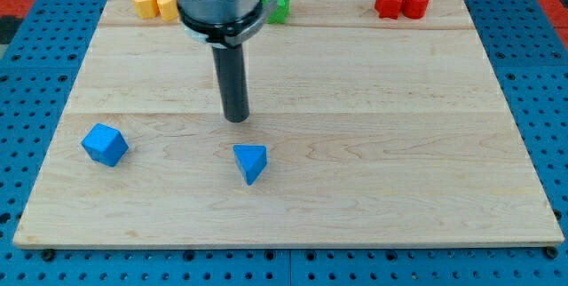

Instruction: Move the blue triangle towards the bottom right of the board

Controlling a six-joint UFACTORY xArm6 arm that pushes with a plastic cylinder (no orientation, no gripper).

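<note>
Claw: none fitted, so no spread or pinch to report, only a dark rod ending in my tip (236,119), down at the bench (373,82). Just below and slightly right of my tip, near but apart, the blue triangle (250,162). Judged as the approach step, contact not yet made. Next, probably a slide down and right into the upper-left side, kept centred lest the piece spin off. Well left of my tip, the blue cube (105,144), out of the way. Far above, along the top edge: yellow blocks (154,3), green block (278,7), red blocks (401,2). No obstacle toward the bottom right.
</note>
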